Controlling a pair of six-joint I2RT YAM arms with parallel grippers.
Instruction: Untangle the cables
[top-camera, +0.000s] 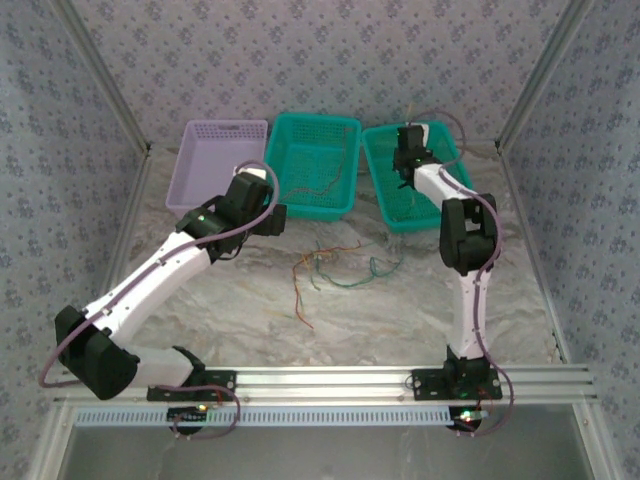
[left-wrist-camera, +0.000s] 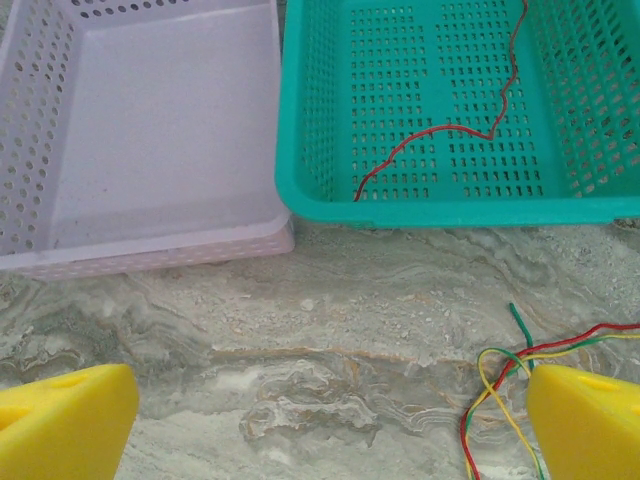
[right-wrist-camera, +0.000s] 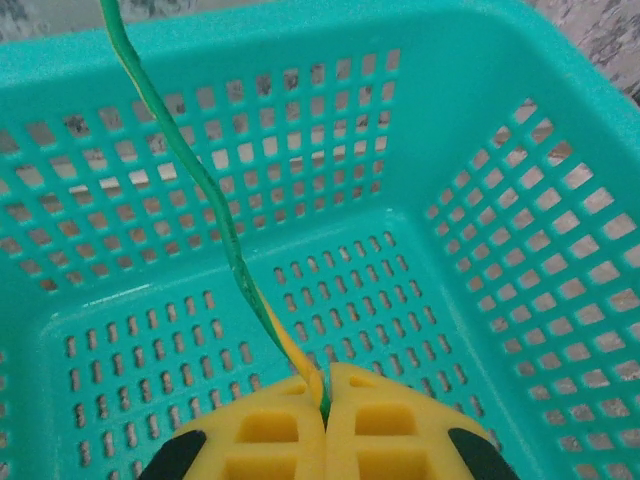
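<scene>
Marble-look table (top-camera: 400, 320) w/ both arms bolted at its near edge. Left arm (top-camera: 160, 270) leans fwd toward the back. Right arm (top-camera: 465, 290) stands up & bends over the far right corner.

3 baskets in a row along the back: lilac basket (top-camera: 228, 124) on the left, middle teal basket (top-camera: 318, 118) just beside it, right teal basket (top-camera: 400, 205) next over.

Left gripper (left-wrist-camera: 330, 430) hangs over bare table in front of the lilac & middle baskets, jaws spread wide, yellow pads (left-wrist-camera: 60, 420) well apart.

Right gripper (right-wrist-camera: 325, 400) is over the inside of the right teal basket. Can't tell if it's below the rim. Its jaws are pressed together on a green-yellow wire (right-wrist-camera: 200, 190) that runs up & away from the pads.

Rest of the cables: a loose tangle (top-camera: 335, 265) of red, green & orange/yellow strands on the table, approx midway btwn the arms & in front of the teal baskets. Its near edge lies just beside the left gripper's right-hand pad. One red wire (left-wrist-camera: 440, 135) lies by itself on the floor of the middle teal basket.
</scene>
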